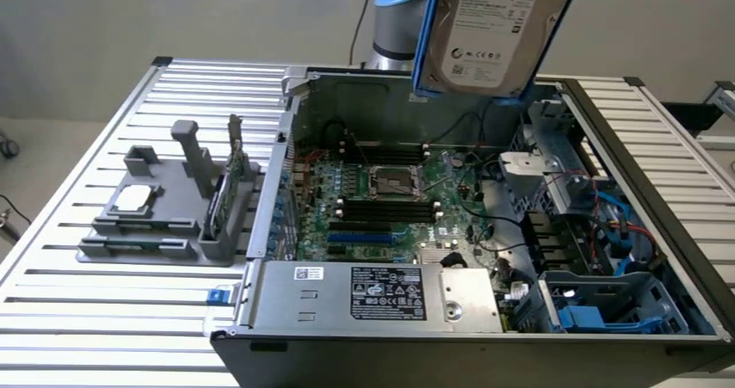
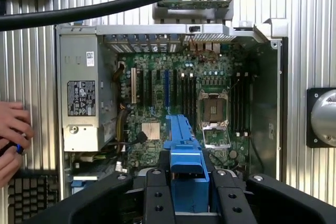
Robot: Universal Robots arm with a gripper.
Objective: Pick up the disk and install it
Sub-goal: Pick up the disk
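The disk hangs in the air above the far side of the open computer case, its white label facing the exterior view and its blue carrier frame along its edge. It is tilted almost upright. In the wrist view my gripper is shut on the disk, with black fingers on either side of the blue carrier frame. Far below it lies the motherboard.
Inside the case are the motherboard, a grey power-supply box and a blue drive bay at the exterior view's near right. A grey fixture holding a small chip stands on the slatted table. A person's hand rests beside the case.
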